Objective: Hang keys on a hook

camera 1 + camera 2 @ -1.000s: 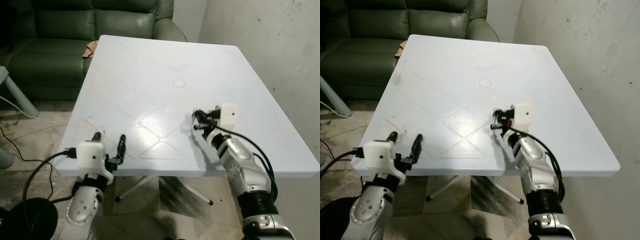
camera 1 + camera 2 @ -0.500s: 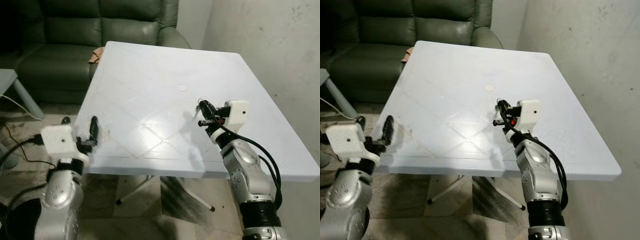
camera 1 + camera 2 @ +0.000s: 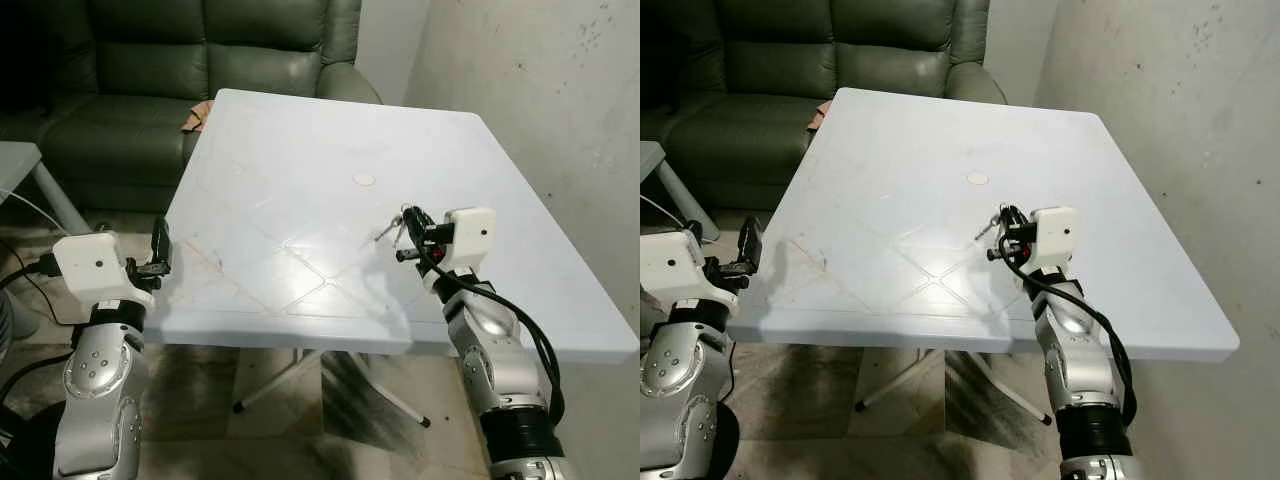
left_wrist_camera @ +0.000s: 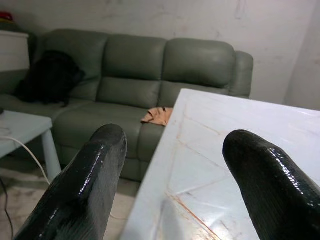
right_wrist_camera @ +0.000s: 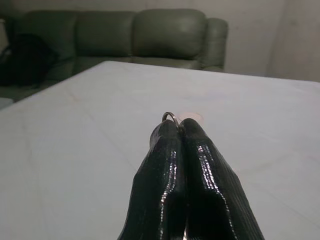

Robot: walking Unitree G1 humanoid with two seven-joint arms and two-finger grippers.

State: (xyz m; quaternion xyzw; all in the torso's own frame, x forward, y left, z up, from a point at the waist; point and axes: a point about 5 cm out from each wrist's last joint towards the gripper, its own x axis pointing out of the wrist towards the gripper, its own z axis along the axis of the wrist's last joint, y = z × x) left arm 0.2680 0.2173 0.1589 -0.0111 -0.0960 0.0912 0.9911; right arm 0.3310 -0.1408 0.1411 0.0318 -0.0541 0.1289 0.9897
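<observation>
Right pincer (image 3: 408, 232) pinches small silver keys (image 3: 390, 228) on a ring above white table (image 3: 300, 150).

The counter (image 3: 300, 150) is seen as smooth white plastic with a soft sheen. The sofa (image 3: 150, 60) is covered in matt green leather. Glossy black fingers (image 5: 210, 190) are pressed on a thin metal ring (image 5: 170, 117). The wall (image 3: 560, 90) appears rough, speckled plaster.
</observation>
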